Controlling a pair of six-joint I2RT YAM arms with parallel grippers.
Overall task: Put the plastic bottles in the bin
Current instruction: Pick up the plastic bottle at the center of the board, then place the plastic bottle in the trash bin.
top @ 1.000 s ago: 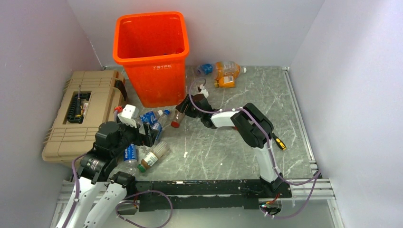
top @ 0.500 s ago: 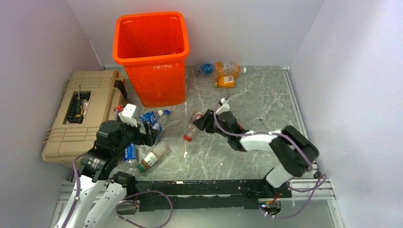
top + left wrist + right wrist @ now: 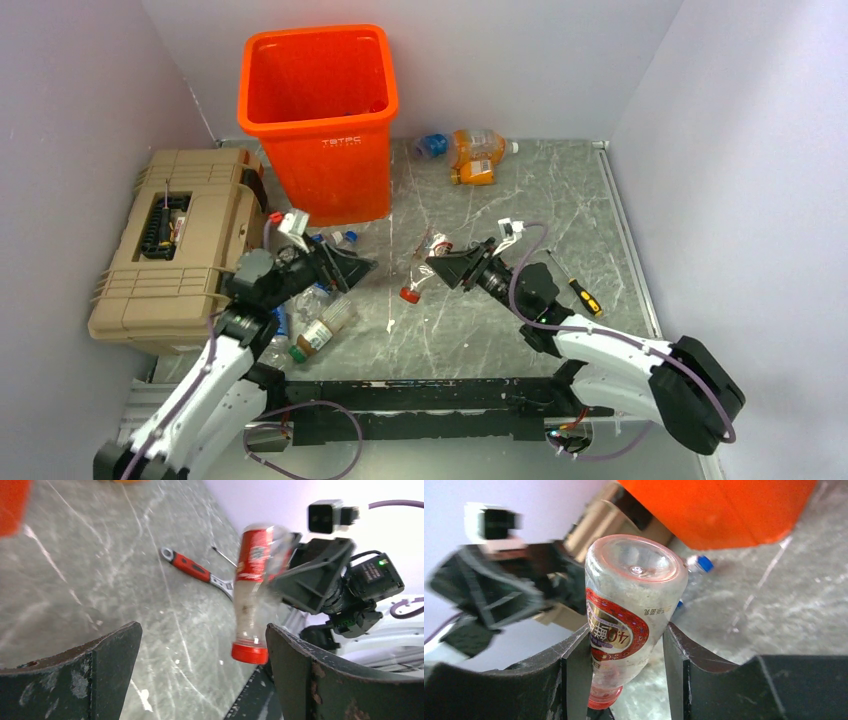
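Red label and red cap mark the clear bottle (image 3: 631,605) that the right gripper (image 3: 624,647) holds. Its two fingers (image 3: 574,670) press on the bottle's sides, so the jaws stand about half closed around it. The bottle is tilted, its cap down and its base up, above the grey marbled table (image 3: 600,200) and not touching it. In the top view the right gripper (image 3: 452,268) and this bottle (image 3: 424,262) are near the middle of the table, well in front of the orange bin (image 3: 335,170), which stands upright at the back.

Facing them from the left is the left gripper (image 3: 345,268), its jaws spread wide with nothing between them; in its own camera the held bottle (image 3: 252,590) appears between the two dark fingers (image 3: 107,665), but farther away.

Several loose bottles (image 3: 322,330) lie under and beside the left arm. Two orange bottles (image 3: 474,155) and a blue-capped one lie at the back, right of the bin. A tan toolbox (image 3: 170,250) sits at the left, and a red-handled wrench (image 3: 192,570) lies on the table.
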